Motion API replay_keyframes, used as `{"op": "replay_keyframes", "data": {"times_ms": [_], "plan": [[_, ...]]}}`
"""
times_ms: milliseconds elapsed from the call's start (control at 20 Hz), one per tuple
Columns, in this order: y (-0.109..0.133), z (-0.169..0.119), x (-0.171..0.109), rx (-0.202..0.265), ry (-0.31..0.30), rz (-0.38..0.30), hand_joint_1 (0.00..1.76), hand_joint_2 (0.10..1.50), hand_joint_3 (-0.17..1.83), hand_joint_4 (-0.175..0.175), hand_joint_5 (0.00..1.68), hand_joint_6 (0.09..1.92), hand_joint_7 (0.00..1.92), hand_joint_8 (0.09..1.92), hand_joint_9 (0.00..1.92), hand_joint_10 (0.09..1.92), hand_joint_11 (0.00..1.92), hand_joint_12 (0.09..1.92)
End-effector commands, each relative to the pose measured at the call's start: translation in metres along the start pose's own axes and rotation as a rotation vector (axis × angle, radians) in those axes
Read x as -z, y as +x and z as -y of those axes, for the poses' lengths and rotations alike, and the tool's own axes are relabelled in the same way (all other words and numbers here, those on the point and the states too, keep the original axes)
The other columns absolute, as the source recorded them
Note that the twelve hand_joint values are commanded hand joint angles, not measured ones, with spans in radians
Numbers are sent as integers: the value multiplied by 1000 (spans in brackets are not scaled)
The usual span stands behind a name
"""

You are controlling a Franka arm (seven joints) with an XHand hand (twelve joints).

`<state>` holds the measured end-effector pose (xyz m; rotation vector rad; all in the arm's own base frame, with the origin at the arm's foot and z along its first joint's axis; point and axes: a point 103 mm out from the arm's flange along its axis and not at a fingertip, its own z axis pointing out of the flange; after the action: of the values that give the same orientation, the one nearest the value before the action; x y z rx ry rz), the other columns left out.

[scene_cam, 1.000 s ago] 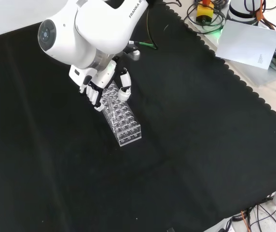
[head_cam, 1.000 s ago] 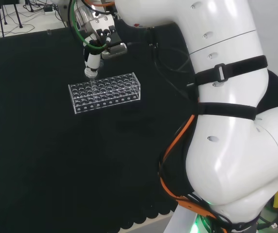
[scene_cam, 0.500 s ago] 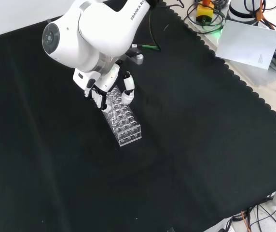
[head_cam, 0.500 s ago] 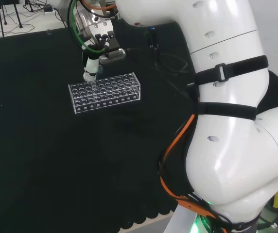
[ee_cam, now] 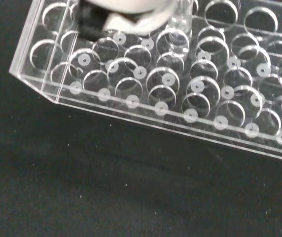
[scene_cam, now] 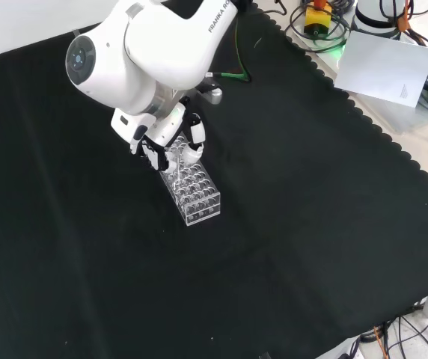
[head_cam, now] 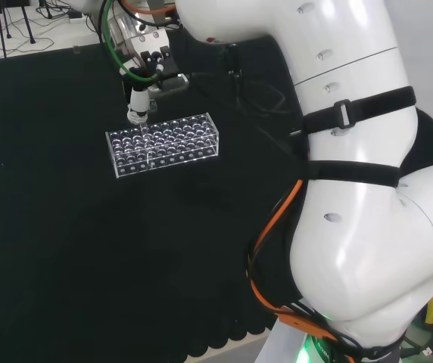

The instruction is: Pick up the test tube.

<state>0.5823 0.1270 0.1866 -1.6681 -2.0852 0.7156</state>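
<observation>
A black cloth is covering the counter (scene_cam: 289, 224), its scalloped edge running beside cables and a white sheet (scene_cam: 386, 67). The test tube (ee_cam: 179, 19), clear and hard to make out, is standing upright, long axis vertical, in the clear rack (head_cam: 163, 144), near the rack's left end in the head view. The hand (scene_cam: 170, 143) is hanging directly over that end, fingers curled down around the tube's top, seemingly pinching it. The rack's other holes are looking empty; bare cloth is surrounding it.
</observation>
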Motion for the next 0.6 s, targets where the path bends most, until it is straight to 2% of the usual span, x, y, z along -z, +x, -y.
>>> {"op": "replay_keyframes", "data": {"times_ms": [50, 100, 250, 450, 600], "plan": [[8, -5, 5, 2, -49, 86, 1239, 879, 364, -175, 1064, 878, 1180, 870, 1123, 713, 558, 1341], [9, -5, 7, 1, -60, 92, 1267, 828, 444, -175, 1095, 859, 1180, 860, 1161, 712, 588, 1321], [9, -4, 11, -1, -93, 91, 1388, 770, 492, -175, 1137, 799, 1243, 917, 1169, 605, 666, 1270], [5, -4, 14, -2, -113, 83, 1420, 700, 557, -175, 1218, 678, 1310, 852, 1283, 397, 738, 1231], [4, -3, 17, -2, -116, 73, 1424, 683, 571, -175, 1245, 636, 1330, 821, 1322, 328, 753, 1224]]}}
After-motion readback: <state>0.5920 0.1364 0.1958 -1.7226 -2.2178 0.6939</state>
